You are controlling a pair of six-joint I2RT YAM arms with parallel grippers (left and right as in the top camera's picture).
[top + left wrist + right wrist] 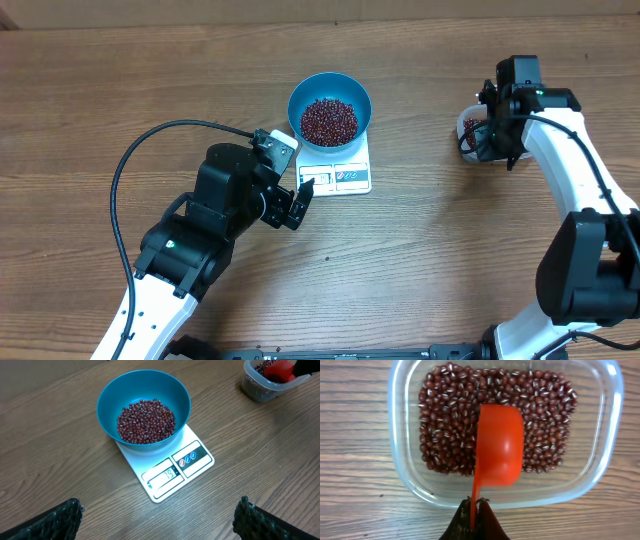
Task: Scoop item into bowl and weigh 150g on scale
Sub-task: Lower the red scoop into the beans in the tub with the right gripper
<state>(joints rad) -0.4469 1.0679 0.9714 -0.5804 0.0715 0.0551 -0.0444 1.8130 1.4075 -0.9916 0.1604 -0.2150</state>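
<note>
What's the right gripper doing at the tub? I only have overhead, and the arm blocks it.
Observer: On the right wrist view, the right gripper is shut on the handle of the orange-red scoop. The scoop lies over the beans in the clear tub, with no beans on its visible face.
Operator: Is the scale showing a reading?
Observer: On the left wrist view, the display of the scale shows dark digits, but they are too small to read reliably.
</note>
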